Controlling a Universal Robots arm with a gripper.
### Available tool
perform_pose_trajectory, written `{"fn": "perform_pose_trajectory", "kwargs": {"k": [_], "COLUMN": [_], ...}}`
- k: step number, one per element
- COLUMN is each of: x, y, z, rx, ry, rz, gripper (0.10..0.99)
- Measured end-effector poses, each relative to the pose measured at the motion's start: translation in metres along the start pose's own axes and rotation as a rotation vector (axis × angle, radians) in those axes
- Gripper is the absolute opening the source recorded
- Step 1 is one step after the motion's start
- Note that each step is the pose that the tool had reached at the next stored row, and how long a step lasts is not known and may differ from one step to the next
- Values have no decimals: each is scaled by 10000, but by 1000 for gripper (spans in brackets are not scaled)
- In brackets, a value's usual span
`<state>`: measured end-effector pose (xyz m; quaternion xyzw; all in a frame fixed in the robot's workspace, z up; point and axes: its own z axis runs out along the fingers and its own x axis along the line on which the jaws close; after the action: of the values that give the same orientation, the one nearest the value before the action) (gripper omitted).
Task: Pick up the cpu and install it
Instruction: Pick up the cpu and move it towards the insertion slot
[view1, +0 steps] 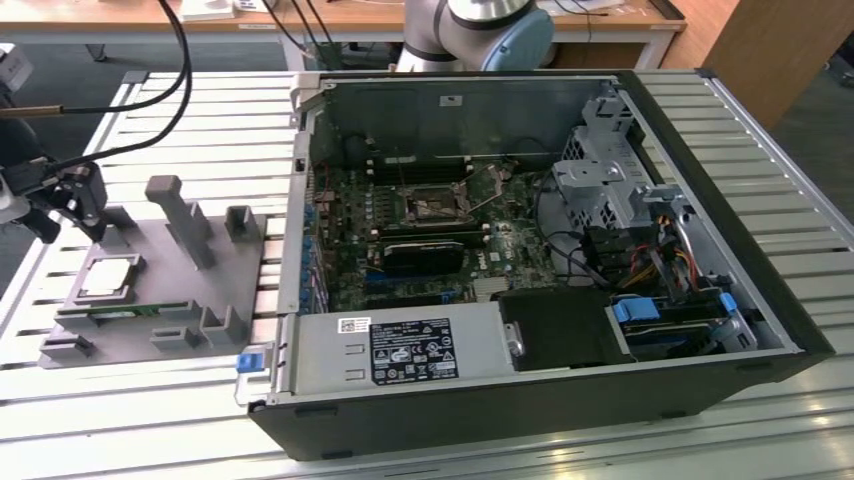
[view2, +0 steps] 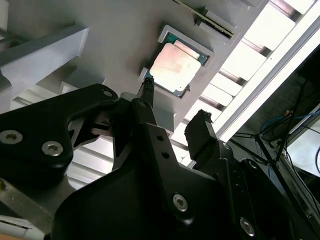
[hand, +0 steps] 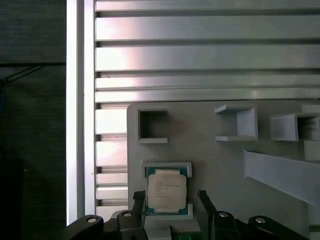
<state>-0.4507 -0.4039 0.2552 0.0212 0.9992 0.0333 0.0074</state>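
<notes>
**A:** How does the gripper (hand: 170, 196) stand?

**B:** Spread wide, holding nothing; in the first wrist view one finger (hand: 139, 197) stands on each side of the cpu (hand: 167, 192), clear of its edges; whether the tips reach down to its level I cannot tell.

**A:** And the cpu itself?

**B:** It lies flat, silvery top up, in a square pocket of the grey holder (hand: 220, 165); in the exterior view that pocket is on the side of the holder away from the computer case (view1: 694, 150).

**A:** What else is on the holder?

**B:** A green strip (view1: 114, 313) lies across the holder, just beside the cpu's pocket; a tall post (view1: 180, 215) rises from the holder's middle.

**A:** And around the holder?

**B:** The case lies just beside the holder, on the exterior view's right of it, its side open and the circuit board (view1: 427, 230) showing; the holder and the case both rest on a slatted metal table (view1: 134, 420).
</notes>
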Motion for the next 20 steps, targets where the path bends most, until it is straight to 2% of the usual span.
{"fn": "perform_pose_trajectory", "kwargs": {"k": [3,11,17,19,20], "x": [1,1,1,1,2], "y": [-5,-10,-14,-18,-19], "z": [23,70,104,121,134], "rx": [34,49,51,52,53], "ry": [67,69,113,141,158], "rz": [-14,-15,-13,-11,-10], "gripper": [529,529,529,541,596]}}
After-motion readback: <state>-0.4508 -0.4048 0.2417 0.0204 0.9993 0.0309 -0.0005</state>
